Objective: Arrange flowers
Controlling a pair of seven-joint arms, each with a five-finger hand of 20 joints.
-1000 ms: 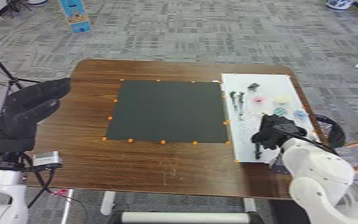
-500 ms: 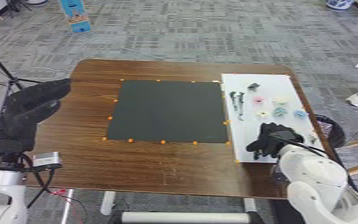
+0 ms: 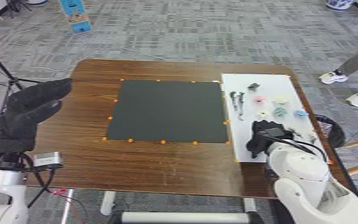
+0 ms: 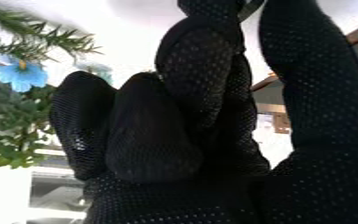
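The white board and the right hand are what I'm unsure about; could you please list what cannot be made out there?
- Head view: the part of the white board under the right hand is covered by that hand and arm.
- Right wrist view: the top edge cuts off the hand, so any grip is unclear.
- Head view: the slim dark pieces are too small to identify.

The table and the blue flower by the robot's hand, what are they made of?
The table looks like wood or a wood-look board, smooth and a bit shiny: it is brown with streaky grain. The blue flower could be thin cloth or paper, or even real; its petals look soft and matte. The right hand wears black fabric, with little dots and a knit-like pattern.
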